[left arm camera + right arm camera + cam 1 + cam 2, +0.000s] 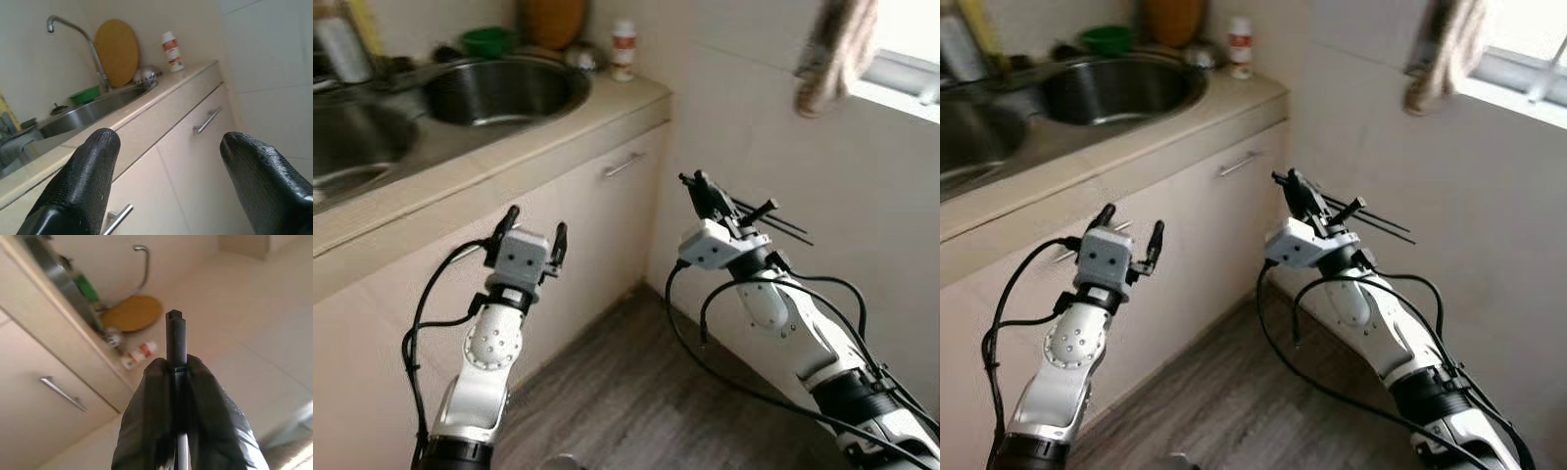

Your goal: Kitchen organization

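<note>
While two thin black rods are clamped in the right gripper (703,191), pointing up past the counter (509,147), the left gripper (530,235) is held open, nearer the sink (504,90).

Daylight is coming through a window (911,73) at far right, falling across white tiled walls (862,186), beige cabinets (597,235) at left and grey wood-look floor (636,392).
</note>
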Robot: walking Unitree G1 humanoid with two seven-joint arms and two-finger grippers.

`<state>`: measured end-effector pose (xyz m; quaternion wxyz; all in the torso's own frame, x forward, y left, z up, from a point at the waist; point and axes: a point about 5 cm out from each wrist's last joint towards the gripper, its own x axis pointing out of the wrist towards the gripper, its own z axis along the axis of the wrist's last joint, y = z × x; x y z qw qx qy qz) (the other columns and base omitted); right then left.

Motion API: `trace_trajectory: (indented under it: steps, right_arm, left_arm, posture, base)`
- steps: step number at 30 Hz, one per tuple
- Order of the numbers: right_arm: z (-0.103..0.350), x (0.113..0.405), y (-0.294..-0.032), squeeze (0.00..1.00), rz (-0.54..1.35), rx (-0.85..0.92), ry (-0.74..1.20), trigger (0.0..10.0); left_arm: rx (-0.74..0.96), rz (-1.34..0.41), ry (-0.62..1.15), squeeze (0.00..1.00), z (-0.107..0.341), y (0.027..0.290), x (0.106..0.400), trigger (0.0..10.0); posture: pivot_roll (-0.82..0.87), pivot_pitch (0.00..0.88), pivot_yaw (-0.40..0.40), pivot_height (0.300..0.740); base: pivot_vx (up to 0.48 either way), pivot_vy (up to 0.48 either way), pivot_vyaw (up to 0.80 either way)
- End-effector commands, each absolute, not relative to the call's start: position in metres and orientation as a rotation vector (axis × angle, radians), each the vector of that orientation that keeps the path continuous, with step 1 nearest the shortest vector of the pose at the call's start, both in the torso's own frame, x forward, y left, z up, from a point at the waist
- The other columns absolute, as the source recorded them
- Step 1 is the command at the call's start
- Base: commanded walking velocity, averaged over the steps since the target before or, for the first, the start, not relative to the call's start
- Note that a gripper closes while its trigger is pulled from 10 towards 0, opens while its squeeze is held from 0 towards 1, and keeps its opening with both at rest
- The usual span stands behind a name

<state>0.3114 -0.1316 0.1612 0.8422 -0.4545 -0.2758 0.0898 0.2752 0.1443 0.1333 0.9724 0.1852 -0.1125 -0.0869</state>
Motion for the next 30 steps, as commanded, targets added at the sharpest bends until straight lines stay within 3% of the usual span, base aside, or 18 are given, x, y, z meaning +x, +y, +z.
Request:
trace_trajectory:
  steps: [1,4,5,6,16,22,30]
  right_arm:
    - [0.168,0.314,-0.134,0.00,0.168,-0.930,-0.597,0.9]
    - [0.171,0.314,-0.135,0.00,0.153,-0.907,-0.607,0.8]
    - [0.174,0.315,-0.136,0.00,0.132,-0.896,-0.620,3.3]
    - [0.183,0.316,-0.139,0.00,0.090,-0.881,-0.654,10.0]
    - [0.205,0.312,-0.139,0.00,0.019,-0.902,-0.783,10.0]
    - [0.223,0.311,-0.139,0.00,-0.009,-0.855,-0.859,10.0]
    - [0.237,0.312,-0.142,0.00,-0.025,-0.776,-0.882,10.0]
  left_arm:
    - [0.417,-0.182,-0.255,0.00,0.141,0.146,0.275,10.0]
    - [0.435,-0.178,-0.286,0.00,0.148,0.145,0.275,10.0]
    - [0.441,-0.167,-0.308,0.00,0.152,0.146,0.276,10.0]
    - [0.445,-0.138,-0.342,0.00,0.160,0.148,0.277,10.0]
    - [0.427,-0.078,-0.423,0.00,0.177,0.152,0.278,10.0]
    - [0.426,-0.066,-0.461,0.00,0.186,0.151,0.278,10.0]
    - [0.424,-0.063,-0.487,0.00,0.193,0.150,0.280,10.0]
  posture:
    - [0.00,0.000,-0.062,0.740]
    - [0.00,0.000,-0.062,0.740]
    - [0.00,0.000,-0.062,0.740]
    - [0.00,0.000,-0.061,0.740]
    - [0.00,0.000,-0.059,0.740]
    - [0.00,0.000,-0.059,0.740]
    - [0.00,0.000,-0.057,0.740]
  base:
    - [0.000,0.000,0.80]
    - [0.000,0.000,0.80]
    - [0.000,0.000,0.80]
    - [0.000,0.000,0.80]
    - [0.000,0.000,0.62]
    - [0.363,0.000,0.80]
    - [0.384,0.000,0.00]
